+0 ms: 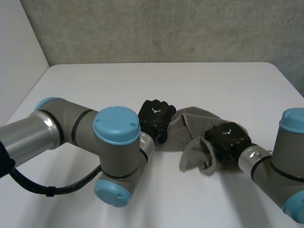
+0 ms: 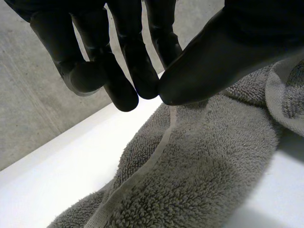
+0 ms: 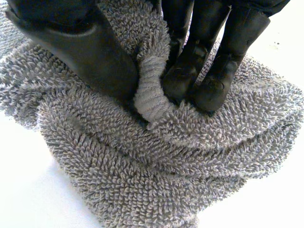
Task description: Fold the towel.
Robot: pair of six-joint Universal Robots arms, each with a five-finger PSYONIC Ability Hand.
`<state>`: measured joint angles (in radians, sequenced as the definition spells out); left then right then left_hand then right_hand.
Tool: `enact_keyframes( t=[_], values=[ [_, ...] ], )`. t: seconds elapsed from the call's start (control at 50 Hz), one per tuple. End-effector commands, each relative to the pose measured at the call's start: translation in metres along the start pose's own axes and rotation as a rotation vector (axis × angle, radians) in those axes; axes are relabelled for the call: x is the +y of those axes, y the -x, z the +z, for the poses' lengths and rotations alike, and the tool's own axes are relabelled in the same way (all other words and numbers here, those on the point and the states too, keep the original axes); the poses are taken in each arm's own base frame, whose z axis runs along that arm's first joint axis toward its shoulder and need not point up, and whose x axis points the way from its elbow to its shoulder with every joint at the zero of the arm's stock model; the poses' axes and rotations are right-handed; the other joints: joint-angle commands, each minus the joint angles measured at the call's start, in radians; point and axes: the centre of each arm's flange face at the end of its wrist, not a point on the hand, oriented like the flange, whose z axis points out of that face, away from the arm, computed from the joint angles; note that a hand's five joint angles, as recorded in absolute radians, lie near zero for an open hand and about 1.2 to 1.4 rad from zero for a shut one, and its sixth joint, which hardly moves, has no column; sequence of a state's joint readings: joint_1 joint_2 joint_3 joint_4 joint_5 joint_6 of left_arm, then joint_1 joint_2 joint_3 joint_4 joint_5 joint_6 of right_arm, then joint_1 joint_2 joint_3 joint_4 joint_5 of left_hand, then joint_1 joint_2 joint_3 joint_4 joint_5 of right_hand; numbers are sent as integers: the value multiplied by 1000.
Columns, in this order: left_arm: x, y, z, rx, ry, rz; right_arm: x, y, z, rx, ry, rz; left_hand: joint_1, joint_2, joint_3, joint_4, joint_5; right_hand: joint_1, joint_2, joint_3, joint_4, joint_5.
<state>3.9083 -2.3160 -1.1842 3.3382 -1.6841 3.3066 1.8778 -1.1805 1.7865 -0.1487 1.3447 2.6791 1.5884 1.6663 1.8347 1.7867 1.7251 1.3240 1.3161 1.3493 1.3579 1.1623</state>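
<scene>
1. My left hand (image 1: 156, 118) reaches palm down over the left end of the towel (image 1: 192, 124). Its thumb (image 2: 213, 61) and fingertips (image 2: 142, 80) are pinched together on the thin hem.
2. My right hand (image 1: 228, 137) sits knuckles up on the towel's right end, thumb and fingers (image 3: 190, 71) clamped on a raised ridge of cloth.
3. The towel lies bunched on the white table (image 1: 118, 85) between my hands. Its long axis runs side to side, with the right end a little nearer me.
</scene>
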Motion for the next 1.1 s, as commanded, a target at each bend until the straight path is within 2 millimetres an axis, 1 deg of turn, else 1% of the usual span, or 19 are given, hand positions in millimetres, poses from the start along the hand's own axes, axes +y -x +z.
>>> enact_keyframes(
  t=[0.02, 0.18, 0.32, 0.36, 0.38, 0.4, 0.44, 0.46, 0.5, 0.56, 0.6, 0.62, 0.66, 0.78, 0.88, 1.0, 1.06, 1.08, 1.1],
  values=[
    [-4, 42, -16, 84, 54, -126, -26, 20, -7, -169, -40, -129, -861, -939, -1107, -1059, -1172, 72, 80, 47, 38, 59],
    [-1, 45, -17, 77, 68, -128, -27, 15, -6, -154, -41, -128, -838, -915, -1084, -1036, -1149, 72, 80, 47, 38, 59],
    [1, 49, -16, 62, 72, -130, -34, 9, -4, -126, -58, -133, -832, -910, -1078, -1030, -1143, 72, 80, 47, 38, 59],
    [1, 50, -16, 57, 73, -129, -34, 4, -3, -114, -59, -128, -835, -913, -1081, -1033, -1146, 72, 80, 47, 38, 59],
    [0, 52, -15, 54, 67, -128, -35, -2, -2, -107, -64, -123, -846, -924, -1093, -1045, -1158, 72, 80, 47, 38, 59],
    [0, 52, -15, 54, 67, -128, -35, -2, -2, -107, -64, -123, -846, -924, -1093, -1045, -1158, 72, 80, 47, 38, 59],
    [0, 57, -11, 41, 61, -128, -41, -14, -6, -77, -78, -126, -879, -956, -1125, -1077, -1190, 72, 80, 47, 38, 59],
    [0, 57, -11, 41, 61, -128, -41, -14, -6, -77, -78, -126, -879, -957, -1125, -1077, -1190, 72, 80, 47, 38, 59],
    [0, 62, -6, 28, 45, -118, -44, -25, -10, -53, -69, -150, -893, -971, -1140, -1092, -1205, 72, 80, 47, 38, 59],
    [2, 68, -3, 12, 38, -118, -45, -30, -11, -44, -59, -167, -911, -989, -1157, -1109, -1222, 72, 80, 47, 38, 59],
    [10, 75, 3, -6, 51, -118, -45, -45, -14, -10, -42, -180, -987, -1065, -1233, -1185, -1298, 72, 80, 47, 38, 59],
    [10, 75, 3, -6, 51, -118, -45, -46, -14, -10, -42, -180, -987, -1065, -1234, -1186, -1299, 72, 80, 47, 38, 59],
    [14, 76, 6, -7, 59, -105, -44, -55, -15, 15, -37, -178, -1040, -1118, -1286, -1238, -1351, 72, 80, 47, 38, 59],
    [22, 78, 8, -10, 86, -84, -44, -59, -14, 28, -33, -172, -1046, -1124, -1292, -1244, -1357, 72, 80, 47, 38, 59],
    [32, 75, 4, 1, 143, -79, -42, -60, -13, 26, -32, -163, -1078, -1156, -1325, -1277, -1390, 72, 80, 47, 38, 59],
    [37, 75, 3, 2, 169, -80, -41, -61, -13, 26, -29, -160, -1061, -1139, -1307, -1259, -1372, 72, 80, 47, 38, 59],
    [38, 75, 5, 3, 171, -79, -41, -61, -12, 26, -30, -160, -1017, -1095, -1263, -1215, -1328, 72, 80, 47, 38, 59],
    [40, 75, 6, 3, 174, -78, -41, -61, -12, 26, -30, -160, -950, -1028, -1196, -1148, -1261, 72, 80, 47, 38, 59],
    [43, 74, 8, 4, 180, -78, -41, -61, -12, 27, -31, -161, -810, -888, -1056, -1008, -1121, 72, 80, 47, 38, 59]
  ],
)
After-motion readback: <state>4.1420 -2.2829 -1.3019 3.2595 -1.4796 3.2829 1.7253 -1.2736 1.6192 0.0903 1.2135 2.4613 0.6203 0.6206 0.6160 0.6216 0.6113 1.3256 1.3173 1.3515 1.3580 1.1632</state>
